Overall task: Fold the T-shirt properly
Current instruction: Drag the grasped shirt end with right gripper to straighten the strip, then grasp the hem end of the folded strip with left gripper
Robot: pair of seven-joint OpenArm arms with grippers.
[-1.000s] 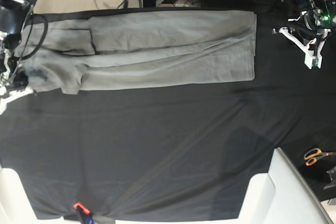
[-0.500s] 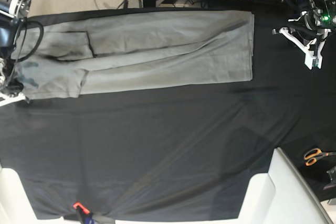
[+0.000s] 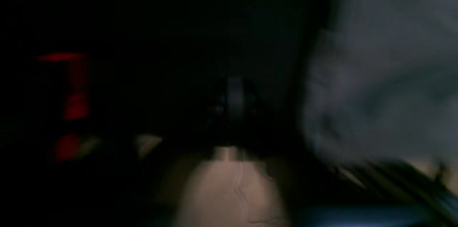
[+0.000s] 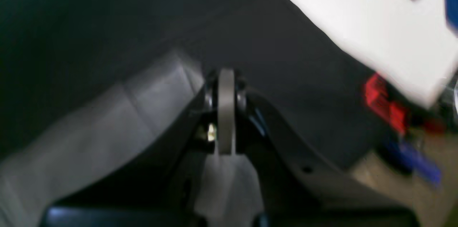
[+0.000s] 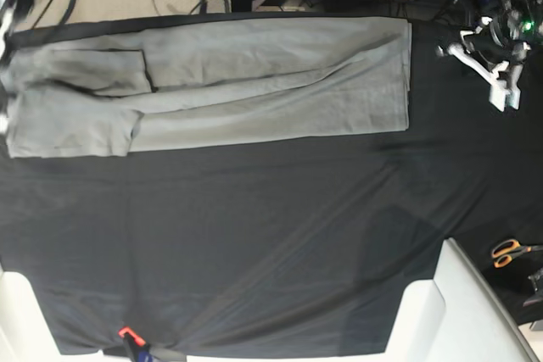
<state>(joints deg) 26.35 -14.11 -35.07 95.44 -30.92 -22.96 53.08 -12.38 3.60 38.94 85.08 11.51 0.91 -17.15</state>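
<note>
In the base view, the grey T-shirt (image 5: 212, 86) lies folded into a long band across the upper part of the frame on the black table cloth (image 5: 254, 243), its sleeve end at the far left edge. The right gripper cannot be made out there; its wrist view is blurred, so its jaws cannot be told. At upper right the left gripper (image 5: 496, 74) hangs clear of the shirt's edge, state unclear. Orange-handled scissors (image 5: 509, 252) lie at the lower right.
</note>
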